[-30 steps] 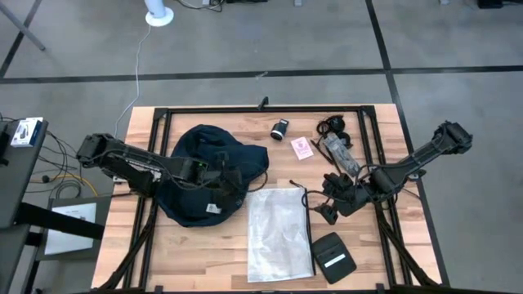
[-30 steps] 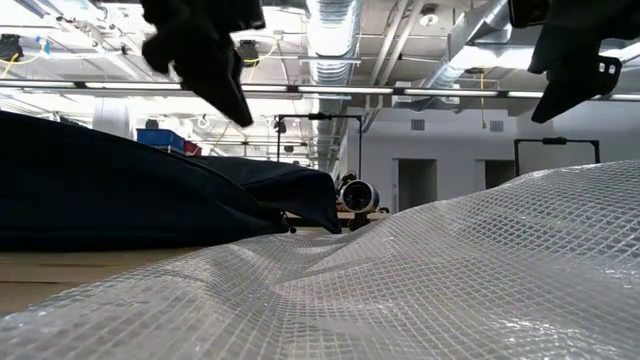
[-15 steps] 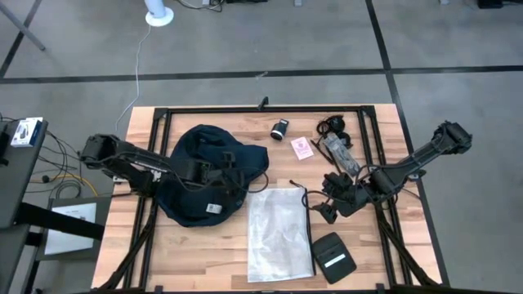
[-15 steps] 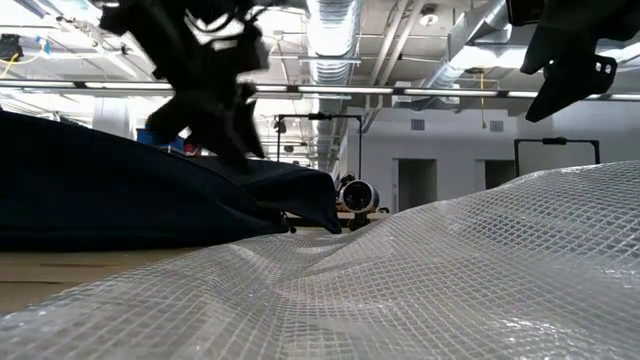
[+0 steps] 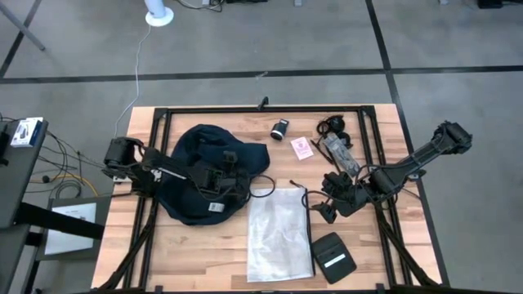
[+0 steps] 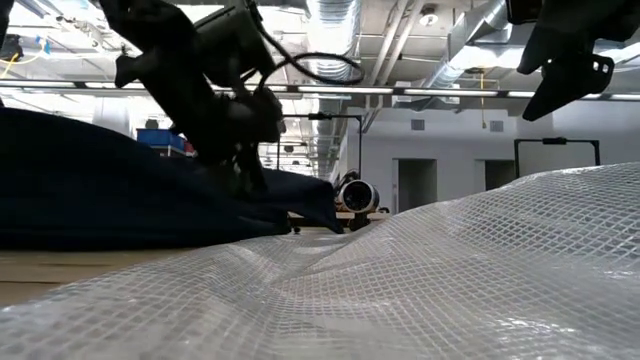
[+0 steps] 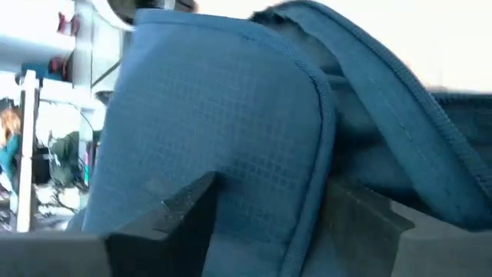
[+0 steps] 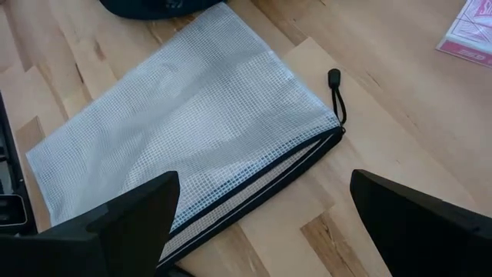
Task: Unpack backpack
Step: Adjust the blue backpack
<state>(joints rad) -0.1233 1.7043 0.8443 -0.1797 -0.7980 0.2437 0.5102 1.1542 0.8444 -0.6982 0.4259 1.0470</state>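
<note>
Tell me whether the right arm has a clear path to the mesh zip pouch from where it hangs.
Probably yes. The right gripper hangs open just beside the mesh pouch, whose zipper edge lies bare on the table with nothing on it. The left gripper is busy at the backpack, off to the side.

This is a robotics lab or industrial workshop hall. The wooden table [image 5: 204,245] with its black metal frame [image 5: 261,109] stands on a grey concrete floor [image 5: 270,49] marked with dark lines. Level across the table, bare silver ventilation ducts [image 6: 335,30], strip lights [image 6: 400,91] and white walls with doors [image 6: 412,185] show behind.
</note>
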